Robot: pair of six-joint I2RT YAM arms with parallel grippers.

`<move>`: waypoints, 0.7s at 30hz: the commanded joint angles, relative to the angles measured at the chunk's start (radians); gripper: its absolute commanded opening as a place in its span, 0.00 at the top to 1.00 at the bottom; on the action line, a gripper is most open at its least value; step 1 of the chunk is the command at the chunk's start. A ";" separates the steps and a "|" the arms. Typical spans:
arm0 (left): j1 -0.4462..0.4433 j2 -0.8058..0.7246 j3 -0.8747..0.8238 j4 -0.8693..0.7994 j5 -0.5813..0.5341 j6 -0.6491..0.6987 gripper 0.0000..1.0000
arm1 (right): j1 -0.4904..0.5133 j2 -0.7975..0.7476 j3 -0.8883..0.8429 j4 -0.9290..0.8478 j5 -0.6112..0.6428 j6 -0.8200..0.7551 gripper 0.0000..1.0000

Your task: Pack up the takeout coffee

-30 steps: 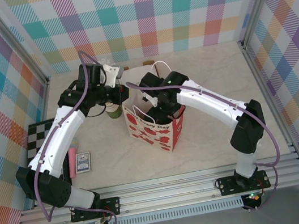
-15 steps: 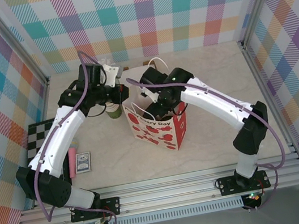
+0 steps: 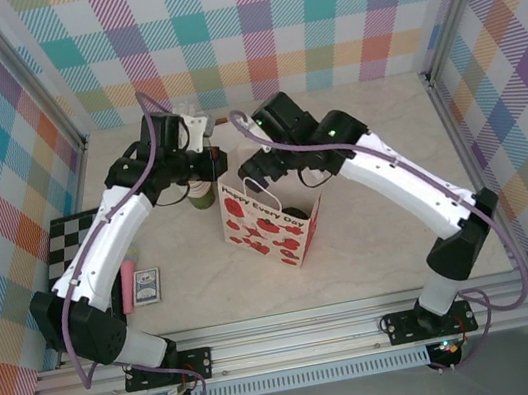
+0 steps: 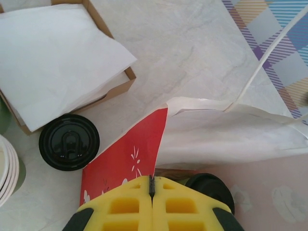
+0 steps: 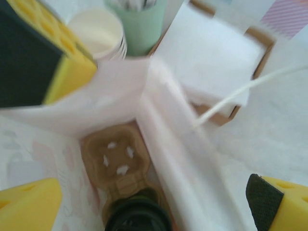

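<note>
Two tools were seen at the paper bag [image 3: 271,225], which stood mid-table [image 3: 381,229]. The left tool [image 4: 152,185] was pressed together, with the bag's rim pinched between its pads at the bag's ten o'clock corner. The right tool [image 5: 154,199] was spread wide and hung over the open mouth, by the twelve o'clock edge. And the takeout coffee [image 5: 137,217] was spotted down inside the bag, black lid up, seated in a cardboard carrier [image 5: 115,166]. Outside, around the bag's eleven o'clock, a napkin box [image 4: 129,76], another round black lid [image 4: 69,142] and a stack of cups [image 5: 98,30] were seen.
</note>
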 commanded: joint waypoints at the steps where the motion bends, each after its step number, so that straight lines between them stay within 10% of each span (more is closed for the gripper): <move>1: -0.009 -0.027 -0.038 0.047 -0.036 -0.048 1.00 | 0.018 -0.129 -0.009 0.105 0.138 0.024 0.00; 8: -0.014 -0.049 -0.063 0.064 -0.045 -0.100 1.00 | 0.013 -0.391 -0.319 0.254 0.168 0.225 0.00; 21: -0.016 -0.029 -0.046 0.031 -0.027 -0.048 1.00 | 0.006 -0.346 -0.361 -0.213 0.055 0.943 0.21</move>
